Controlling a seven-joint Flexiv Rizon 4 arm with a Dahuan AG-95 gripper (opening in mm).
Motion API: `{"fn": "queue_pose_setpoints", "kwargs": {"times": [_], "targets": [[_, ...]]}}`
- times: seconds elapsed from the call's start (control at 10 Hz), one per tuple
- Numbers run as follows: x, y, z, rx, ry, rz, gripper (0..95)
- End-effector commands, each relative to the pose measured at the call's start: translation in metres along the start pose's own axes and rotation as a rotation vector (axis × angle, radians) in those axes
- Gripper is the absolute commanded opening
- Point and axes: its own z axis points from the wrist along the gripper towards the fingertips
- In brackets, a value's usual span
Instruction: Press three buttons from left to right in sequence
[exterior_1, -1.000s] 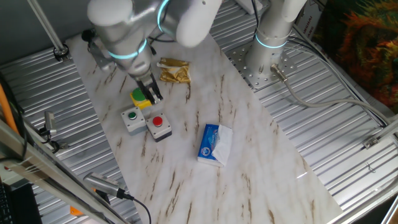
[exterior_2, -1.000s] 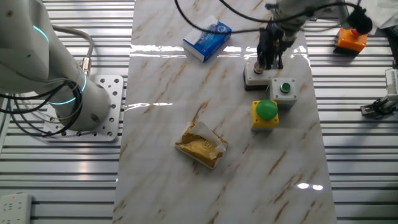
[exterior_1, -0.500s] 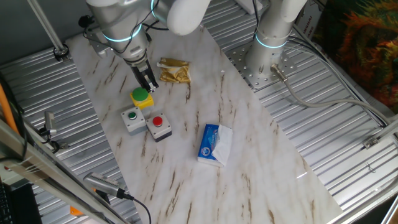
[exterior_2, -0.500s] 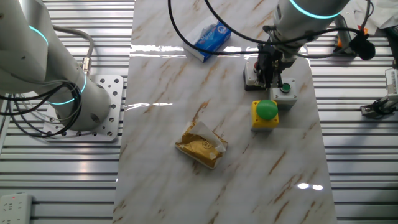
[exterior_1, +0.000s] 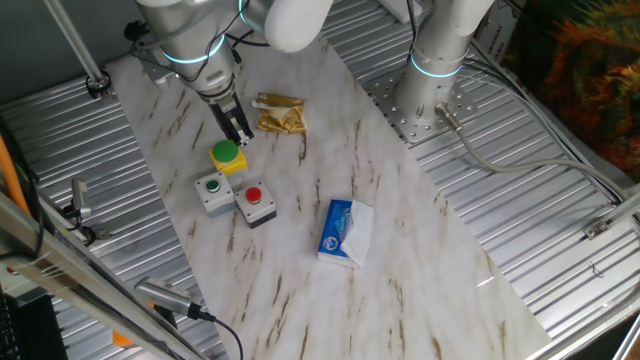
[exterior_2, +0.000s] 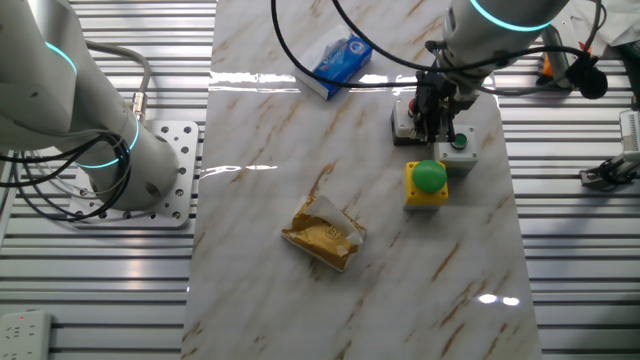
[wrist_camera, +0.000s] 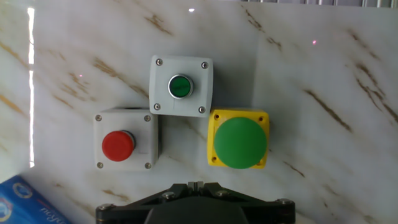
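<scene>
Three button boxes stand clustered on the marble board. The big green dome on its yellow box (exterior_1: 228, 156) (exterior_2: 428, 180) (wrist_camera: 240, 142) is beside the small green button on a grey box (exterior_1: 212, 192) (exterior_2: 458, 143) (wrist_camera: 180, 86) and the red button on a grey box (exterior_1: 255, 202) (wrist_camera: 118, 145). In the other fixed view the red box (exterior_2: 403, 121) is partly hidden behind the fingers. My gripper (exterior_1: 241, 138) (exterior_2: 437, 130) (wrist_camera: 196, 185) hangs above the cluster, close to the yellow box, touching none of them. Its fingertips touch each other: shut and empty.
A blue-white tissue packet (exterior_1: 346, 232) (exterior_2: 334, 63) (wrist_camera: 25, 199) lies beyond the red box. A crumpled golden wrapper (exterior_1: 280, 113) (exterior_2: 323, 233) lies on the yellow box's other side. The arm's base (exterior_1: 430, 90) stands beside the board, with ribbed metal all round.
Over the last second the gripper shifted across the cluster toward the yellow box. In the last half second it has hardly moved. The buttons have not moved.
</scene>
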Motion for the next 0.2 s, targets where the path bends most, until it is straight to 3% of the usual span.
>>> {"fn": "queue_pose_setpoints", "kwargs": {"times": [0.1,0.2], "targets": [[-0.0005,0.0003,-0.0006,0.007,0.008,0.0,0.0],[-0.0005,0.0003,-0.0006,0.007,0.008,-0.003,0.0]]}}
